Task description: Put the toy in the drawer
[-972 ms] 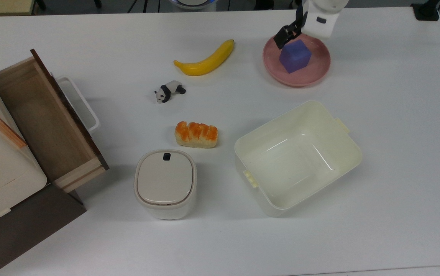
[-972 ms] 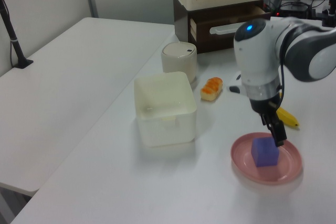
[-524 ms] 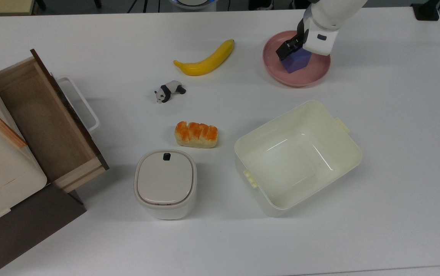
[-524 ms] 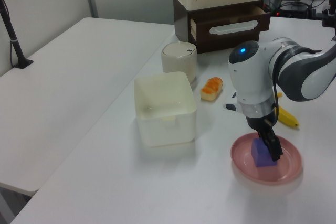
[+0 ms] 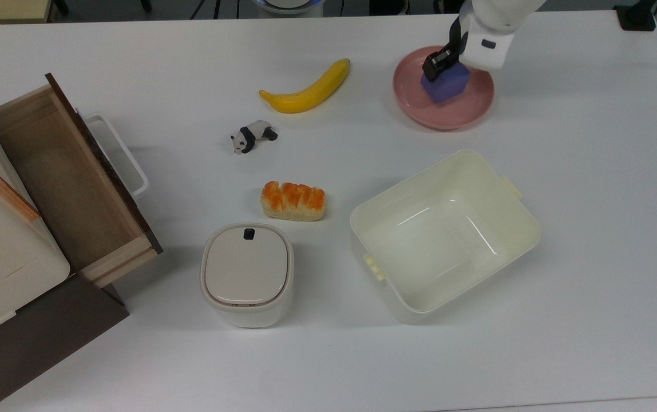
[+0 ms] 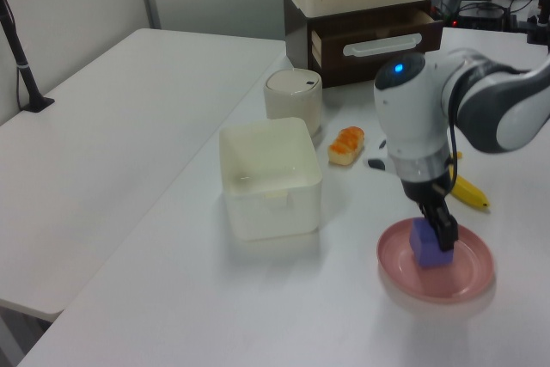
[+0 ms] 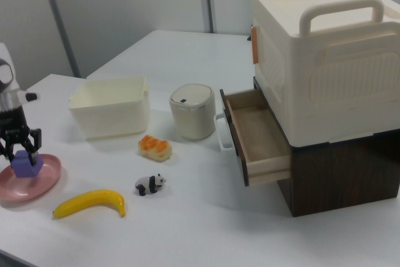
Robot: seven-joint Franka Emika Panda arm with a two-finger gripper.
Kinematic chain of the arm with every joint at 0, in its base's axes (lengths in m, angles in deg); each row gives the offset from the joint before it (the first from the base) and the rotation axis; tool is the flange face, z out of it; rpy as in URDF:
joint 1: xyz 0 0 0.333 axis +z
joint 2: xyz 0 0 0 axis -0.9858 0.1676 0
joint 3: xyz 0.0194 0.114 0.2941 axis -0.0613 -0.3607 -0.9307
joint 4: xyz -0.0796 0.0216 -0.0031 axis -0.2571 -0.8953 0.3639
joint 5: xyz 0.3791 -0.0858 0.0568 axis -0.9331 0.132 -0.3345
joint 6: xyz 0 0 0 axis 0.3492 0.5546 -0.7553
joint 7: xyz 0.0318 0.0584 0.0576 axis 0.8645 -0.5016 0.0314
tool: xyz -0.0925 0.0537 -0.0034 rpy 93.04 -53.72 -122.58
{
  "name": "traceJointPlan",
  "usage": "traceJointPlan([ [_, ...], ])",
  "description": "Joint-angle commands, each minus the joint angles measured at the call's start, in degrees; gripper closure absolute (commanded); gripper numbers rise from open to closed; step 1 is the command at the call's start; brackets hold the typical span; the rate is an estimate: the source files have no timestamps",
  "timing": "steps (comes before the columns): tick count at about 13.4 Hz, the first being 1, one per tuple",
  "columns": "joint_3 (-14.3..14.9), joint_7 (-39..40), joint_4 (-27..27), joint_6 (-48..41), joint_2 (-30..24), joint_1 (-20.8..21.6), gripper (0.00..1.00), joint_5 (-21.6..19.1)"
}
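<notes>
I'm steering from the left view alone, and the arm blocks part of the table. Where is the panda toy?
Observer: In the top view the toy stands between the banana and the bread loaf, apart from both.
Operator: Is the drawer ready to take it?
Observer: Yes. The drawer is pulled open, and the wooden floor I can see holds nothing.
Operator: How does the gripper sit on that cube?
Observer: In the right view the gripper straddles the purple cube over the pink plate, one finger against each side. It is far from the toy.
</notes>
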Motion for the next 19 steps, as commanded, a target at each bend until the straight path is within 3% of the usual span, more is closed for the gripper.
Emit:
traceJointPlan([
  [1,1.04,-1.31,-3.61,-5.01,-2.62,-1.26,0.92,1.83],
  [10,1.3,3.95,-14.6,-6.16,-1.74,-19.27,0.92,7.28],
  [15,1.39,6.51,-16.72,-3.97,-1.21,-24.38,0.91,8.07],
  [19,-0.45,5.9,-14.53,-4.75,-1.03,-22.55,0.9,7.54],
])
